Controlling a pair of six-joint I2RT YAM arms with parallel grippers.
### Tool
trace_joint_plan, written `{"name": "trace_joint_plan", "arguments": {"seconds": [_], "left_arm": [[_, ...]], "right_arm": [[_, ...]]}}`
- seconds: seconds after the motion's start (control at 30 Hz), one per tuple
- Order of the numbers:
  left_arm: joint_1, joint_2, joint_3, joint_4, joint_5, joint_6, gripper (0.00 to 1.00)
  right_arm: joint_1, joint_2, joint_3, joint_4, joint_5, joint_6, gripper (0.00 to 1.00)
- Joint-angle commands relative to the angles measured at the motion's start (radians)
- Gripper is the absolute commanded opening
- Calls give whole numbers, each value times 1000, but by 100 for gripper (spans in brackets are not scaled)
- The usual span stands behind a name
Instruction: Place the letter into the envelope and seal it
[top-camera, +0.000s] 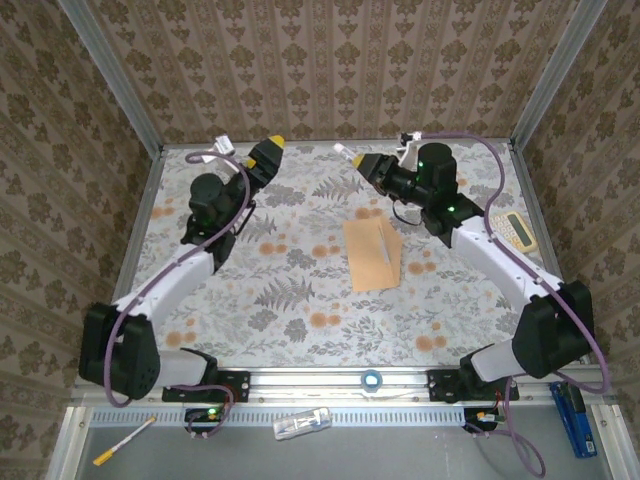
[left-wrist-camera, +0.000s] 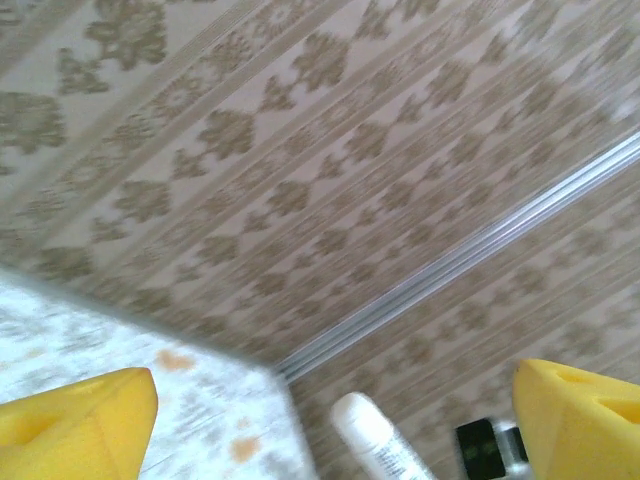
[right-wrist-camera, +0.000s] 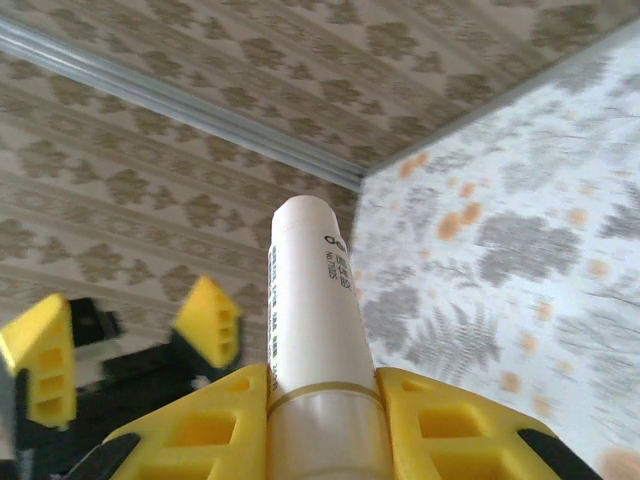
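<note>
- The envelope (top-camera: 373, 254) lies flat on the bench (top-camera: 250, 300).
- The right end effector (right-wrist-camera: 322, 400) clamps a white tube (right-wrist-camera: 308, 290), likely glue.
- The left end effector (top-camera: 272, 146) gapes wide, empty.
- Sealing apparently remains.

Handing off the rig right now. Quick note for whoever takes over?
Left tool: open, empty, up near the back wall.
Right tool: shut on a white tube, likely glue, off the table.
Envelope: flat mid-table, neither tool touching it. Letter: can't pick it out, probably inside.
To do: seal the flap; can't tell if it's glued yet.
</note>
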Motion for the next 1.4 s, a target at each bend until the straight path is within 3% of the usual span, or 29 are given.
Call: {"name": "trace_joint_plan", "arguments": {"seconds": [0.0,0.13,0.27,0.43,0.6,0.77,0.83,0.9,0.93,1.37], "left_arm": [[-7,-44,132,-469,40,293,90],[-19,-18,238,-743,0,458,90],[-48,37,315,-891,-36,570,89],[-131,129,389,-979,-54,645,88],[-182,222,421,-983,-55,668,79],[-225,340,468,-979,-63,696,51],[-237,390,491,-980,-69,706,32],[-251,439,508,-978,-91,718,3],[-258,466,518,-977,-103,722,0],[-303,767,692,-986,-113,745,0]], "right_arm": [[-36,-59,13,-234,21,-132,27],[-71,-81,29,-386,34,-216,26],[-90,-86,58,-519,54,-293,26],[-96,-84,74,-626,92,-356,26],[-98,-71,86,-743,135,-417,25],[-99,-76,63,-765,167,-434,25],[-98,-71,58,-767,172,-439,25],[-96,-65,54,-771,182,-448,25],[-94,-60,53,-777,194,-456,25],[-38,55,88,-888,254,-506,24]]}}
